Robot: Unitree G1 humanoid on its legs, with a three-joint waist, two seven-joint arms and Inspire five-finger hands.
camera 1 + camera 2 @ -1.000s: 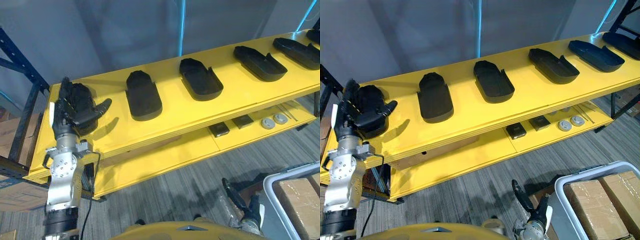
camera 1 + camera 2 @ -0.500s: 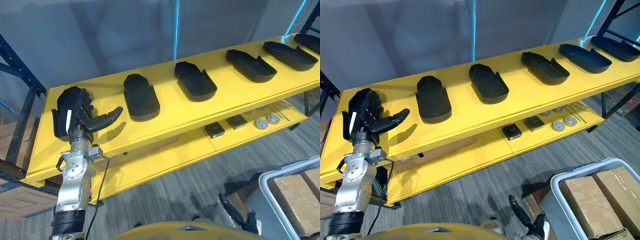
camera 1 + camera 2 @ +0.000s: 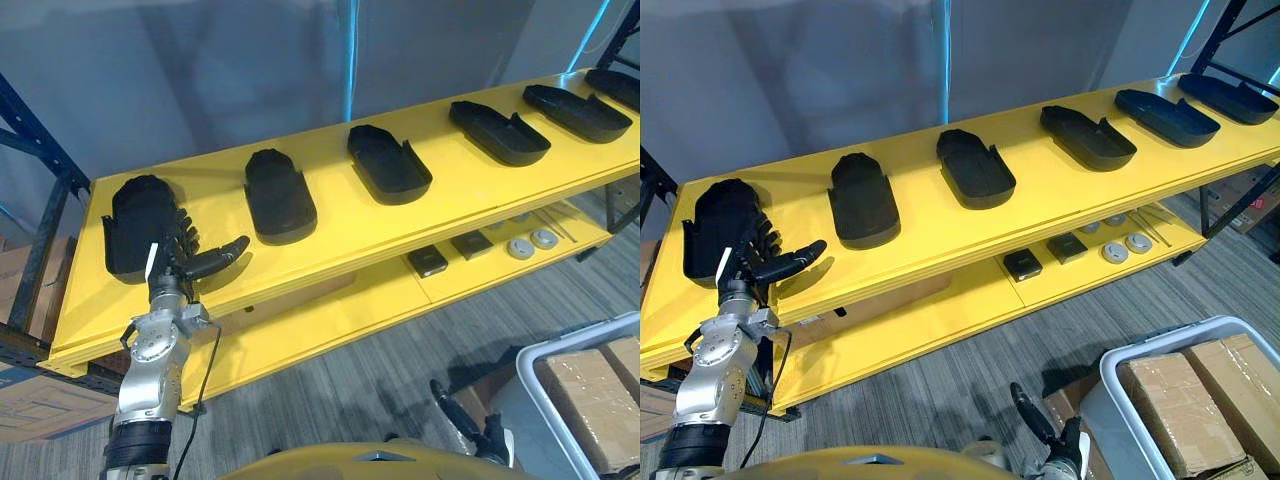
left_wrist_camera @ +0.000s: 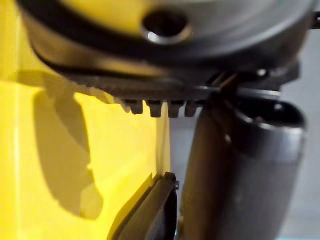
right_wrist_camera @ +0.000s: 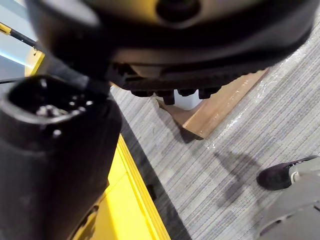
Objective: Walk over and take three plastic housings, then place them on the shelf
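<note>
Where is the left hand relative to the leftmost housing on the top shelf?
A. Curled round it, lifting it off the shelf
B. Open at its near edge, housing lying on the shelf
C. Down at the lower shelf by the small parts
B: the left hand has its fingers straight at the near edge of the leftmost housing, which lies flat on the top shelf.

The left arm [image 3: 148, 375] is a silver-grey metal tube with a rounded wrist joint dotted with small screws and a black band lower down. The left hand [image 3: 182, 255] is dark, with a white strip [image 3: 152, 261] along one side. The right hand [image 3: 1032, 420] is dark too, white near its base.
</note>
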